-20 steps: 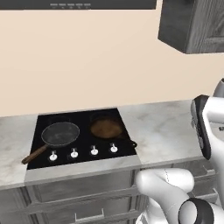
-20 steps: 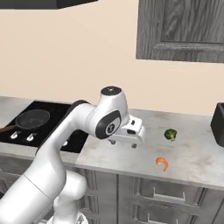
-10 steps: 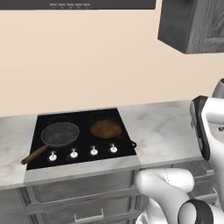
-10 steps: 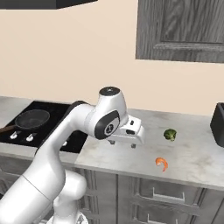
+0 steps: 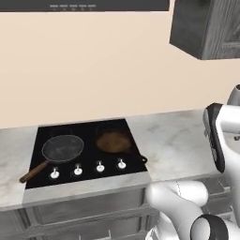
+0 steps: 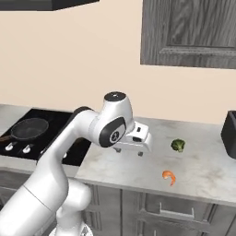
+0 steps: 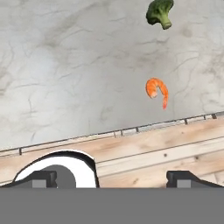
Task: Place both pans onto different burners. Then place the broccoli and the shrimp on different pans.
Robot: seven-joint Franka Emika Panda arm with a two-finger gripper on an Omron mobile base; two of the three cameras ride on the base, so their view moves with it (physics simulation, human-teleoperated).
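Observation:
Both pans sit on the black cooktop (image 5: pixel 86 132), over its burners. The dark grey pan (image 5: pixel 63 147) with the long wooden handle is on the left and also shows in the right base view (image 6: pixel 30 128). The brown pan (image 5: pixel 113 141) with a short dark handle is on the right. On the marble counter lie the broccoli (image 6: pixel 178 145) (image 7: pixel 159 12) and the orange shrimp (image 6: pixel 169 176) (image 7: pixel 157 89), a short way apart. My gripper (image 6: pixel 130 151) (image 7: pixel 111 178) hangs open and holds nothing, above the counter to the left of both foods.
A row of white knobs (image 5: pixel 88 169) lines the cooktop's front. A black appliance (image 6: pixel 229 133) stands at the counter's far right. Dark wall cabinets (image 6: pixel 189 32) hang above. The counter's front edge (image 7: pixel 131 131) runs just below the shrimp in the hand view.

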